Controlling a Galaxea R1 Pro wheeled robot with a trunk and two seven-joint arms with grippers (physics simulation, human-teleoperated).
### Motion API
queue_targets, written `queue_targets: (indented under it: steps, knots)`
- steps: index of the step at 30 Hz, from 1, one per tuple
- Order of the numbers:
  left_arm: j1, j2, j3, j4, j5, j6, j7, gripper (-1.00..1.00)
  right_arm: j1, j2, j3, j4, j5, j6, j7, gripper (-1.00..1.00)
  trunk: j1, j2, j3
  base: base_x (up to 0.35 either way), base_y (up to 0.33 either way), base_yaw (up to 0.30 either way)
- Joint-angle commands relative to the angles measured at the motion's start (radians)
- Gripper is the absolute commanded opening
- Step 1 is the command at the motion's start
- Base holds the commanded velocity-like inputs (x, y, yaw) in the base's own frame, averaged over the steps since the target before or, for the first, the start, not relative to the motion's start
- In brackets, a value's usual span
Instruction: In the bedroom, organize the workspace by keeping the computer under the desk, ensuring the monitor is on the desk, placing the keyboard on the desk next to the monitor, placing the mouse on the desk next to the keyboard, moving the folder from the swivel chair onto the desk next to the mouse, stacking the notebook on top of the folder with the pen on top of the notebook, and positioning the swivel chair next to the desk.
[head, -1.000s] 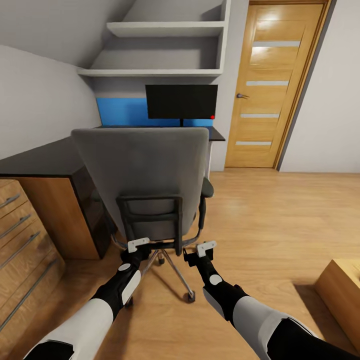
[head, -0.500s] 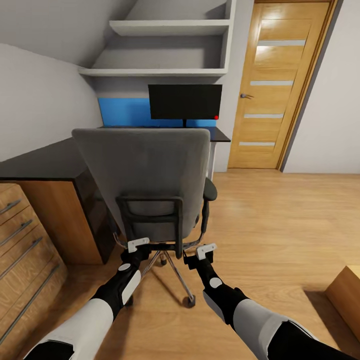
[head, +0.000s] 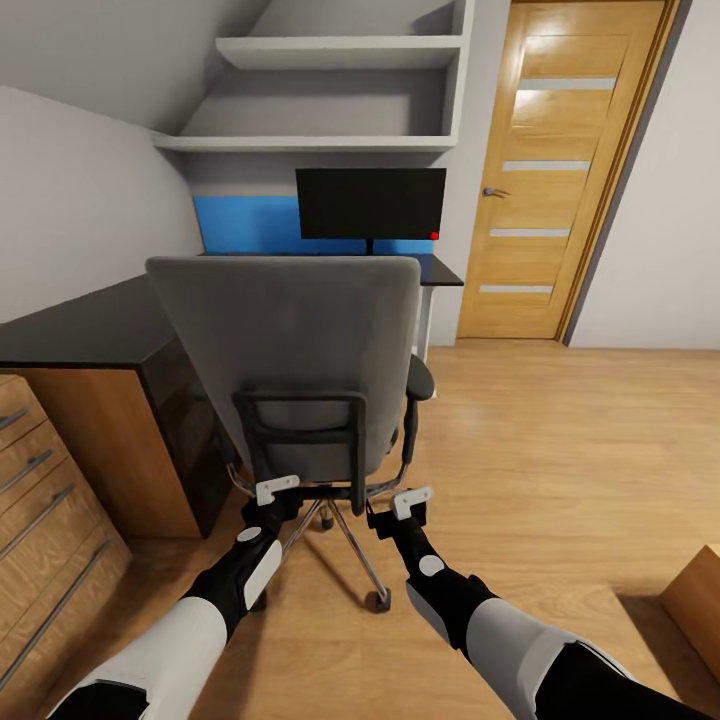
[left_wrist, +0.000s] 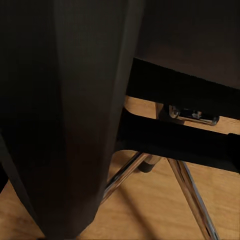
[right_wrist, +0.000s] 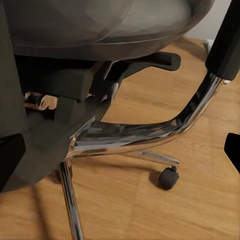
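Hands, left (head: 277, 489) and right (head: 411, 497), sat low behind the swivel chair (head: 295, 350), grip unreadable, presumably to push it toward the table (head: 90, 325).

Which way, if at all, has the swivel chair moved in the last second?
Yes: the swivel chair rolled slightly forward alongside the desk, whose near end slid back past it.

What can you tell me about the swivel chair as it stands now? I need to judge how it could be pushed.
The swivel chair stands upright on the wood floor, its grey back turned to the robot and facing the desk. A black frame bracket sits low on the back, black armrests at the sides, with curved chrome supports under the seat. Its chrome star base rides on black castors. The left claw and right claw are right at the lower back; contact cannot be told.
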Motion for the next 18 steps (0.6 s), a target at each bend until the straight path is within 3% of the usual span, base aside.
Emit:
queue_targets:
  steps: [1, 6, 18]
  knots:
    - [-0.001, 0.001, -0.008, 0.001, 0.011, -0.005, 0.007, 1.00, -0.001, 0.000, 0.008, 0.001, -0.008, -0.003, -0.005, 1.00, 0.000, 0.000, -0.001, -0.008, 0.000, 0.000]
    - [-0.001, 0.000, -0.008, 0.001, 0.011, -0.002, 0.007, 1.00, -0.001, 0.000, 0.008, 0.001, -0.008, -0.003, -0.005, 1.00, 0.000, 0.000, -0.001, -0.125, 0.000, 0.000]
    - [-0.001, 0.000, -0.008, 0.001, 0.011, 0.000, 0.007, 1.00, -0.001, 0.000, 0.008, 0.001, -0.008, -0.003, -0.006, 1.00, 0.000, 0.000, -0.001, -0.264, 0.000, 0.000]
